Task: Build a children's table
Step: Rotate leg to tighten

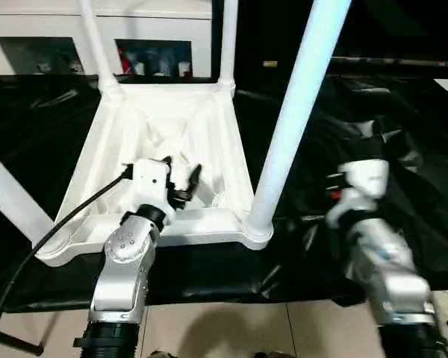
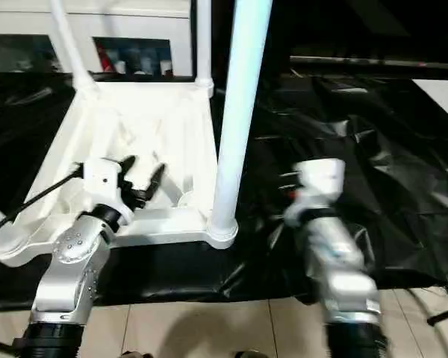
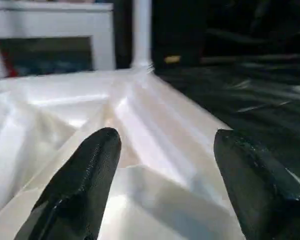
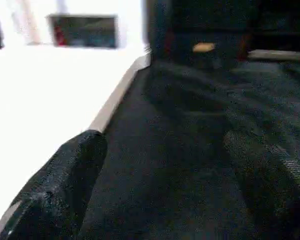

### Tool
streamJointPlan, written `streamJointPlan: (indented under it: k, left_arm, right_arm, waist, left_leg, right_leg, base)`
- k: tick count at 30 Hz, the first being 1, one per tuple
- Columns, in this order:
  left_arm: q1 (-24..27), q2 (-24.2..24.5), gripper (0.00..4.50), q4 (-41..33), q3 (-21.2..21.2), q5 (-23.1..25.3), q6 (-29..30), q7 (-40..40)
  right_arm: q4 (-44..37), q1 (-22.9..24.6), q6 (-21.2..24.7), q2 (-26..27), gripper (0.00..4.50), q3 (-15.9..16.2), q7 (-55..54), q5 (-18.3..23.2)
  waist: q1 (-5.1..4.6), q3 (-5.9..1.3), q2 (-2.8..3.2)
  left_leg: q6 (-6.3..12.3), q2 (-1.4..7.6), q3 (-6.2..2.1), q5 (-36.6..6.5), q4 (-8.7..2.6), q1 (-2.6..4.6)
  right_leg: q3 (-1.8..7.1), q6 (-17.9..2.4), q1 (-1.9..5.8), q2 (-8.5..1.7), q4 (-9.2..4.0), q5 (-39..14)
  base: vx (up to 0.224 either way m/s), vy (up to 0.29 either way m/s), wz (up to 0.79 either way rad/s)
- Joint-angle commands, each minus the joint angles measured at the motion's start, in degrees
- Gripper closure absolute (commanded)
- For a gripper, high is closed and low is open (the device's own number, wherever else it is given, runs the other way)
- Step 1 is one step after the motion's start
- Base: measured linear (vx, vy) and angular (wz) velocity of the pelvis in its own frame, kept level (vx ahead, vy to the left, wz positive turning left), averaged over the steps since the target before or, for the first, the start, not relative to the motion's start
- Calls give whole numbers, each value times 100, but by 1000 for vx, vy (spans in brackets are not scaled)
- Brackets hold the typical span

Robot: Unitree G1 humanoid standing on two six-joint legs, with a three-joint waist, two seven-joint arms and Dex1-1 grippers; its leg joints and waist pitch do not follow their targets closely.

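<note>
Bright overhead light washes the white tabletop (image 1: 172, 134) nearly featureless, and the nearest leg (image 1: 295, 112) takes a bluish tint. Glare streaks the black sheet (image 1: 403, 112). The right end effector (image 4: 160, 190) is smeared by motion blur; both wrist views are soft, their fingers out of focus.

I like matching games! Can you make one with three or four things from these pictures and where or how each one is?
Things:
1. tabletop
2. nearest leg
3. left gripper
4. right gripper

Places or states:
A. open, over the black sheet beside the tabletop
B. upside down on the black sheet
C. open, over the tabletop's underside
D. standing upright in a corner socket

Pairs: 1-B, 2-D, 3-C, 4-A
</note>
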Motion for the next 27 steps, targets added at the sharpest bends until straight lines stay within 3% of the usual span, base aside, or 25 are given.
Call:
streamJointPlan:
  k: [1,5,6,7,8,9,10,11,12,13,14,15,16,17,18,19,20,21,22,23,24,25,26,27]
  left_arm:
    - [115,57,105,-158,-77,48,147,31]
    - [252,99,105,-225,-154,67,71,-8]
    - [257,98,105,-233,-155,65,74,-5]
    - [313,103,105,-320,-180,57,112,5]
    - [346,110,105,-372,-210,64,126,19]
    - [364,116,105,-400,-225,65,137,26]
    - [399,128,105,-443,-230,36,164,30]
    - [417,147,105,-459,-235,37,191,14]
    - [428,159,105,-470,-237,37,206,3]
    - [529,181,105,-569,-223,-83,229,-89]
    - [622,209,105,-642,-190,-167,164,-158]
    - [707,254,105,-706,-173,-222,94,-226]
    - [809,320,105,-785,-156,-248,5,-282]
    - [904,363,105,-855,-108,-245,-27,-259]
    - [960,390,105,-893,-70,-242,-41,-235]
    - [1067,431,105,-946,-10,-301,-40,-279]
    - [1067,431,105,-946,-10,-301,-40,-279]
    - [1238,478,105,-1047,126,-366,6,-265]
    - [1306,488,87,-1097,195,-373,43,-211]
    - [1375,481,77,-1178,289,-453,87,-192]
    - [1428,530,77,-1248,348,-399,114,-119]
    - [1476,553,72,-1328,410,-393,72,-70]
    - [1476,553,72,-1328,410,-393,72,-70]
    - [1513,586,67,-1401,483,-291,59,58]
  right_arm:
    - [37,-98,68,105,31,-50,-155,-40]
    - [-42,-34,136,137,31,4,-163,-35]
    - [-46,-30,135,136,31,10,-161,-40]
    - [-82,25,119,119,31,51,-159,-85]
    - [-102,62,106,101,31,56,-158,-96]
    - [-115,86,103,92,31,54,-162,-99]
    - [-155,139,118,87,31,31,-213,-113]
    - [-180,167,115,91,31,21,-233,-117]
    - [-196,184,113,92,31,16,-242,-119]
    - [-325,303,132,64,31,-35,-258,-124]
    - [-420,390,143,31,31,-92,-250,-97]
    - [-479,451,155,-7,31,-148,-258,-85]
    - [-529,514,156,-59,31,-216,-235,-51]
    - [-567,573,151,-111,31,-253,-186,-11]
    - [-588,609,143,-137,31,-265,-154,14]
    - [-631,666,123,-200,31,-255,-35,56]
    - [-631,666,123,-200,31,-255,-35,56]
    - [-744,771,107,-337,31,-167,285,148]
    - [-801,820,104,-407,31,-108,452,198]
    - [-864,867,128,-488,31,-31,658,267]
    - [-934,914,184,-580,31,53,883,347]
    - [-992,964,218,-691,31,132,1105,403]
    - [-992,964,218,-691,31,132,1105,403]
    - [-1034,1008,276,-805,31,209,1364,495]
  waist:
    - [57,-378,-44]
    - [135,-375,-7]
    - [166,-392,-12]
    - [180,-403,40]
    - [176,-424,20]
    - [189,-477,18]
    - [193,-575,22]
    - [210,-617,47]
    - [203,-587,45]
    - [198,-540,99]
    - [173,-483,84]
    - [80,-359,98]
    - [-54,-267,98]
    - [-131,-89,274]
    - [138,-117,387]
    - [570,-26,334]
    - [676,-152,322]
    - [340,-399,-239]
    - [318,-57,-327]
    - [439,-65,-114]
    - [420,27,-207]
    - [429,-77,6]
    - [447,-256,194]
    - [268,-160,184]
  left_leg:
    - [207,137,-72,-1490,-377,127]
    - [200,135,-62,-1396,-372,150]
    - [265,125,-53,-1057,-338,124]
    - [422,97,-38,-528,-290,76]
    - [547,77,-29,-203,-253,42]
    - [874,25,-5,512,-158,-18]
    - [1299,-61,-1,1415,-16,-111]
    - [1491,-86,-11,1737,29,-141]
    - [1718,-117,24,1276,64,-215]
    - [1603,-42,-2,30,23,-209]
    - [1396,-7,8,-807,0,-159]
    - [774,31,-53,-2411,-41,27]
    - [192,25,-137,-3511,-58,189]
    - [-143,256,-260,-4916,-521,170]
    - [-283,443,-250,-5379,-1056,-439]
    - [-617,244,339,-5943,-1234,-678]
    - [-467,238,382,-5391,-1085,-554]
    - [-603,260,157,-3423,-157,138]
    - [-99,-180,-367,-1085,1180,155]
    - [58,-312,-512,-654,1110,-130]
    - [-139,-244,-667,-773,906,-149]
    - [-331,-55,-689,-1659,394,218]
    - [-477,116,-738,-1678,154,414]
    - [-355,307,-826,-2591,-261,288]
  right_leg:
    - [194,-734,224,-186,-358,-1336]
    - [198,-767,227,-174,-344,-1122]
    - [198,-838,213,-161,-316,-743]
    - [186,-1005,176,-129,-281,-112]
    - [167,-1098,169,-105,-252,269]
    - [120,-1318,101,-53,-200,1066]
    - [62,-1507,27,2,-128,2006]
    - [26,-1585,-10,25,-97,2298]
    - [-8,-1583,-101,16,-259,1773]
    - [-43,-1460,-124,-65,-412,140]
    - [-72,-1295,-162,-75,-517,-966]
    - [-189,-700,-208,-94,-663,-3094]
    - [-420,102,-230,-12,-854,-4373]
    - [-784,403,-38,247,-619,-4088]
    - [-471,2,652,117,910,-2724]
    - [-611,-309,678,275,1171,-2055]
    - [-290,-249,695,200,1191,-2315]
    - [326,253,290,-344,517,-4747]
    - [696,62,-278,-854,-735,-7305]
    - [857,-65,120,-803,-646,-7037]
    - [568,-315,293,-788,-449,-6119]
    - [373,-709,292,-501,-230,-4558]
    - [274,-884,289,-241,17,-3046]
    - [253,-1002,370,-91,167,-1663]
  base:
    - [0,0,0]
    - [0,0,0]
    - [0,0,0]
    - [0,0,0]
    - [0,0,0]
    - [0,0,0]
    - [0,0,0]
    - [-78,25,0]
    - [-111,28,0]
    - [-111,28,0]
    - [-141,35,-1]
    - [-148,41,-11]
    - [-148,41,-11]
    - [-158,37,-19]
    - [-65,43,-9]
    - [-65,43,-9]
    - [0,0,0]
    - [-64,-123,2]
    - [-64,-123,2]
    - [-20,-54,-8]
    - [0,0,0]
    - [0,0,0]
    - [-109,41,20]
    - [-101,34,15]
